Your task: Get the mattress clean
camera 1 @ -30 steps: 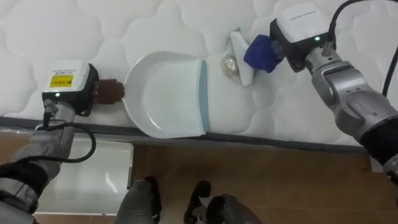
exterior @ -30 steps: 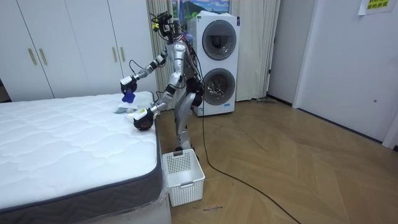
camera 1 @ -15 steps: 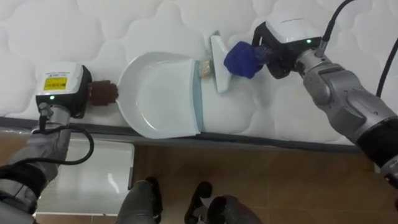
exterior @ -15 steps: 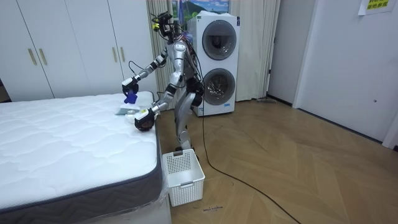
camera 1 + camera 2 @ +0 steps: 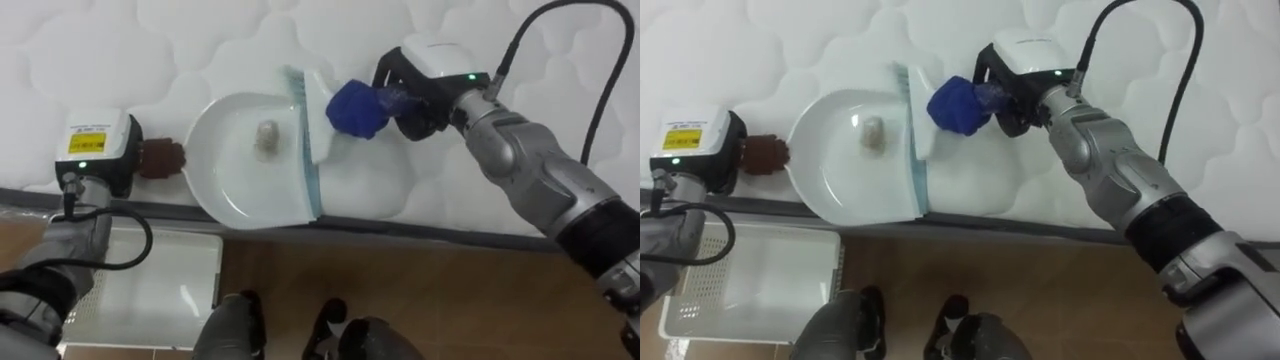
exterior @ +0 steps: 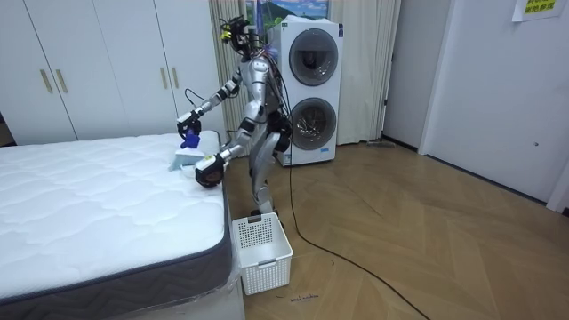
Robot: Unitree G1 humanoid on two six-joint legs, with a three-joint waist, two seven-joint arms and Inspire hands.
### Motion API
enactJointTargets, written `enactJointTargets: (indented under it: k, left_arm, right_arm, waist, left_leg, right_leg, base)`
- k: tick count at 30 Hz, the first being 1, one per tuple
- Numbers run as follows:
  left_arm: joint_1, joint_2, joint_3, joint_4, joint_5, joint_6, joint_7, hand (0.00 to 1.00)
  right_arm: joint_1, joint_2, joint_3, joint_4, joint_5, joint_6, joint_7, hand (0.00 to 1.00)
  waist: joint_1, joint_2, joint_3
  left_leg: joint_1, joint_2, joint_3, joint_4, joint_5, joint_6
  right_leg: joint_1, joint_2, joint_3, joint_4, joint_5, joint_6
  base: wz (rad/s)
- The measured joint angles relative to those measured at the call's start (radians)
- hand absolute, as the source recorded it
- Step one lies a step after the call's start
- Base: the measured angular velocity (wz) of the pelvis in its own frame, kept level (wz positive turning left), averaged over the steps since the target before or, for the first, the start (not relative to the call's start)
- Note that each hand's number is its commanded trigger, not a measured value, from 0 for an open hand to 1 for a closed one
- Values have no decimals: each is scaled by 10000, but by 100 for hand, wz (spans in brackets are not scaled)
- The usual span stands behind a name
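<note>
Right hand (image 5: 415, 88) is closed round the blue-handled brush (image 5: 352, 108), whose white head stands at the mouth of the dustpan (image 5: 235, 190). The pan lies flat on the mattress (image 5: 150, 50) at the bed's edge, evidently so that sweepings ride in. A small crumpled scrap (image 5: 266, 138) sits inside it, and the left hand (image 5: 100, 150) is at the pan's brown handle, grip not discernible, apparently steadying it

Right hand (image 5: 412, 95) has swung left across the mattress (image 5: 200, 40), taking the brush (image 5: 318, 95) from beside the dustpan (image 5: 225, 185) to over its open lip. 1 crumpled scrap (image 5: 266, 135), earlier on the mattress ahead of the bristles, now lies inside the dustpan.
</note>
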Motion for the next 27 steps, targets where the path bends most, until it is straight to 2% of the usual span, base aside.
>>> enactJointTargets:
  k: [4,8,14,19,27]
  left_arm:
    - [94,0,76,-1,-5,62,12,100]
    - [167,-2,196,-8,83,107,23,100]
    - [185,-2,247,8,179,155,24,100]
    - [276,-1,226,74,181,170,56,100]
    - [282,0,254,307,150,83,265,100]
  right_arm:
    - [24,11,-325,78,1602,-229,-22,100]
    - [90,34,-471,32,2790,-837,-10,100]
    - [160,23,-1110,88,4558,-1124,91,100]
    - [416,23,-1386,412,4789,-1538,-76,100]
    - [764,-9,-1582,1220,4961,-1575,-444,100]
  waist:
    - [-100,0,-1]
    - [-363,-8,-12]
    - [-553,-8,-26]
    - [-768,5,-44]
    - [-820,4,-44]
  left_leg:
    - [-9,-10,-66,130,-2,10]
    - [-37,-161,-86,170,6,50]
    - [-35,-180,-105,175,62,130]
    - [108,-241,-143,161,81,168]
    - [164,-260,-131,144,77,172]
  right_leg:
    - [41,-24,-11,81,-24,12]
    - [-34,-243,-45,368,-219,37]
    - [18,-313,-133,386,-182,24]
    - [205,-356,-144,371,-181,84]
    - [209,-344,-63,390,-180,104]
  base:
    - [1]
    - [11]
    - [5]
    - [5]
    - [0]
